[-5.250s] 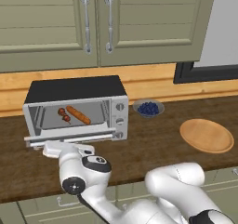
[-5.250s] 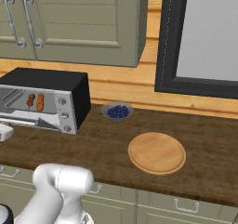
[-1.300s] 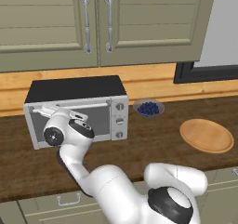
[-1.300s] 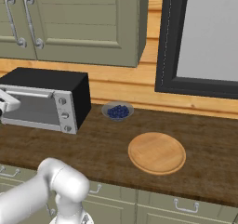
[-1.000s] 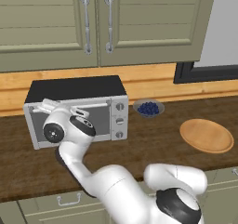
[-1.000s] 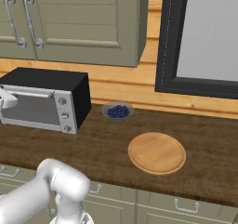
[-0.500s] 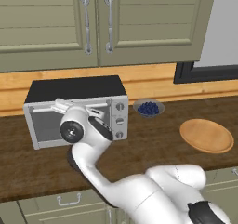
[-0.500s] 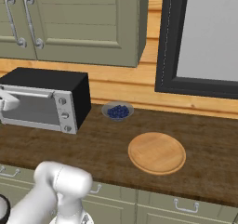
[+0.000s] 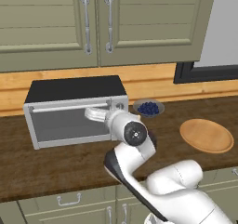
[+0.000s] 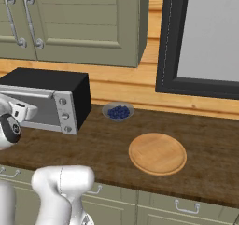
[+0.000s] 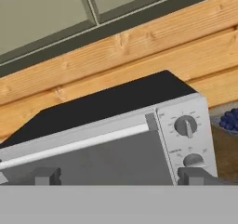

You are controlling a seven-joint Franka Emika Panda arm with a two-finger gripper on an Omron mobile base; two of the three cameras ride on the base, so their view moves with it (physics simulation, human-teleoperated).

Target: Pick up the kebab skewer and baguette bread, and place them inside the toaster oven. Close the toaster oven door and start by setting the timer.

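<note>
The silver toaster oven with a black top stands on the counter's left side, and its door is shut. The bar handle runs across the top of the grey window. My gripper is open, just in front of the door's upper right part, beside the knob panel. In the hand view both fingertips rise far apart with nothing between them, and the top knob is to the right. The kebab skewer and the baguette bread are hidden from view.
A small bowl of blueberries sits just right of the oven. Further right lies a round wooden board, also seen in the right base view. Wall cabinets hang above, and a dark window frame is at the back right.
The oven door, open with the food on the rack some seconds ago, is now shut. My hand has slid right along the door front toward the knob panel, jaws still wide.
</note>
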